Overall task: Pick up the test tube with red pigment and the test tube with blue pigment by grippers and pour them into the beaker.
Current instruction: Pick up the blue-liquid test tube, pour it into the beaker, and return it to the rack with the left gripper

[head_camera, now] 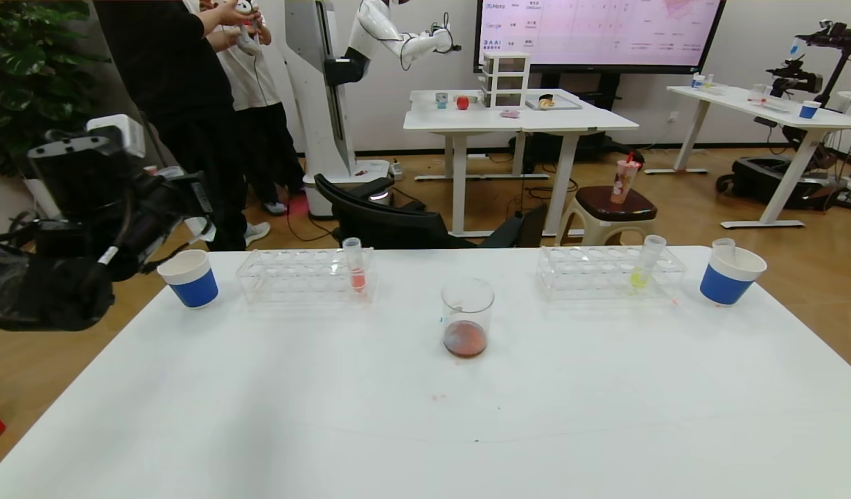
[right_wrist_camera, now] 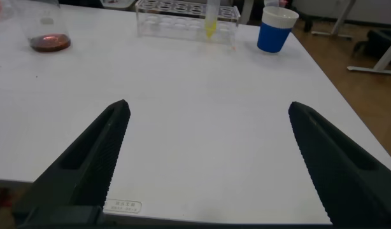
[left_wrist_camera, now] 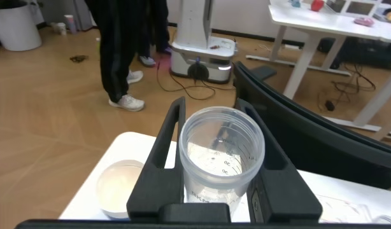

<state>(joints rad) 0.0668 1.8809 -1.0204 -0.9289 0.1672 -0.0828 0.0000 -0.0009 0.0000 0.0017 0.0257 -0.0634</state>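
Observation:
My left gripper [left_wrist_camera: 211, 111] is shut on a clear test tube [left_wrist_camera: 222, 156] that looks empty, its open mouth facing the camera. It holds the tube well above the table's far left corner, beside a blue cup [left_wrist_camera: 119, 187]. In the head view the left arm [head_camera: 86, 222] hangs by that cup [head_camera: 190, 278]. The beaker [head_camera: 467, 317] stands mid-table with reddish-brown liquid in its bottom; it also shows in the right wrist view [right_wrist_camera: 48, 28]. My right gripper [right_wrist_camera: 208, 107] is open and empty over the table's near right part. No tube with blue liquid shows.
A left rack [head_camera: 304, 274] holds a tube with pinkish-red liquid [head_camera: 356, 267]. A right rack [head_camera: 609, 272] holds a yellow-liquid tube [head_camera: 644, 267]. A second blue cup [head_camera: 729, 276] at far right has a clear tube [head_camera: 723, 245] in it. A chair stands behind the table.

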